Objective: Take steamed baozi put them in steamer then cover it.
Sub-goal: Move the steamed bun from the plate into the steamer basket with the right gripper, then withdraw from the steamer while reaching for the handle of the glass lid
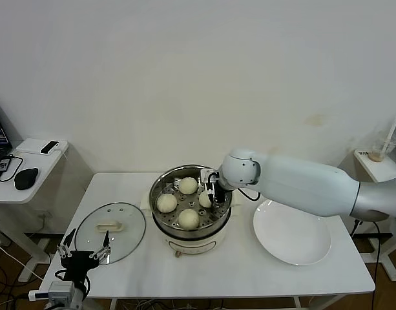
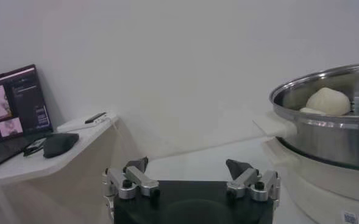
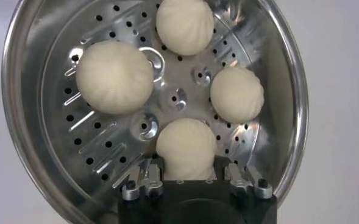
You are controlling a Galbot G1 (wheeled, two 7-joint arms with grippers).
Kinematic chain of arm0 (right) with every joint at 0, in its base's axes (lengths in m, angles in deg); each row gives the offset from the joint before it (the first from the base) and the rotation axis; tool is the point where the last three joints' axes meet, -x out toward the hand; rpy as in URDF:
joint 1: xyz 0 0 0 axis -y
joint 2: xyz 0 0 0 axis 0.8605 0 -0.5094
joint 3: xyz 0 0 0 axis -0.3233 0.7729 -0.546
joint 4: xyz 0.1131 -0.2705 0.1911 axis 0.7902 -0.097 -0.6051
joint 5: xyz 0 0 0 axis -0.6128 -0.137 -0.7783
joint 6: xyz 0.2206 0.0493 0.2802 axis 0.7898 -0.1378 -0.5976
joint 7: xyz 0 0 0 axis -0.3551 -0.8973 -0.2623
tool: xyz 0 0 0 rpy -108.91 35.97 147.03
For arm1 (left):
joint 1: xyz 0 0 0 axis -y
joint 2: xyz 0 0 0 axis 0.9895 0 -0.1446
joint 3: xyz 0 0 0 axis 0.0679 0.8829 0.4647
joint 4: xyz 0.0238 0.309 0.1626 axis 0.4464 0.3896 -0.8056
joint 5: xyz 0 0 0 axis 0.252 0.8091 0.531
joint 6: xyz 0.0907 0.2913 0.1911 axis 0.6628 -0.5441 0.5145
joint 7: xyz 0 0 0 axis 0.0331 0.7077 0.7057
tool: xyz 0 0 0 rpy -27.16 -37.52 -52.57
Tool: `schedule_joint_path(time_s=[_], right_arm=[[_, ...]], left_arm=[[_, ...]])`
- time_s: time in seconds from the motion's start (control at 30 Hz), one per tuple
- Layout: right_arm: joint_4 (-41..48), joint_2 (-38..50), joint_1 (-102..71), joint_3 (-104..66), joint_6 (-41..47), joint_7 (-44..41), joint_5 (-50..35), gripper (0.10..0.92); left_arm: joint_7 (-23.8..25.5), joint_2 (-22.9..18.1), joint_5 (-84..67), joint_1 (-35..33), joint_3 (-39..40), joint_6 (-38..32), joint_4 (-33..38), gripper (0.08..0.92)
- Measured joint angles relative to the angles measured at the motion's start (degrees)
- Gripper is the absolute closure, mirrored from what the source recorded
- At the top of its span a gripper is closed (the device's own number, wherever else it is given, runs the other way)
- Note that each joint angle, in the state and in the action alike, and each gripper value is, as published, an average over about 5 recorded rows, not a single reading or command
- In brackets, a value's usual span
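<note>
The steamer point(image 1: 190, 240) stands mid-table with four baozi on its perforated tray point(image 3: 106, 149). My right gripper point(image 1: 214, 192) reaches into the pot from the right and is opening around one baozi point(image 3: 185, 149), which sits low on the tray at the pot's right side point(image 1: 205, 199). The other three baozi point(image 3: 114, 76) point(image 3: 184, 25) point(image 3: 237, 94) lie free. The glass cover point(image 1: 110, 231) lies flat on the table to the left. My left gripper point(image 1: 86, 253) hangs open and empty at the front-left edge, next to the cover; it also shows in the left wrist view point(image 2: 191, 167).
An empty white plate point(image 1: 291, 232) lies right of the steamer under my right arm. A side table point(image 1: 17, 187) with a laptop and mouse stands at the left. A small shelf with a cup point(image 1: 378, 155) stands at the far right.
</note>
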Motion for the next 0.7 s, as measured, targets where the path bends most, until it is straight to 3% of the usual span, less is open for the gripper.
schedule_joint_path(time_s=[0.2, 0.47, 0.7], right_arm=[[-1.85, 1.86, 1.38, -1.51, 0.23, -0.11, -1.33, 0.216], [-7.18, 6.98, 0.95, -6.10, 0.23, 3.98, -5.41, 0.203], [-13.74, 14.43, -9.40, -17.45, -4.40, 17.61, -7.78, 0.203]], left_arm=[[0.01, -0.01, -0.11, 0.04, 0.09, 0.00, 0.01, 0.177], [0.04, 0.04, -0.36, 0.19, 0.18, -0.06, 0.23, 0.177], [0.22, 0.09, -0.59, 0.71, 0.67, -1.11, -0.45, 0.177]])
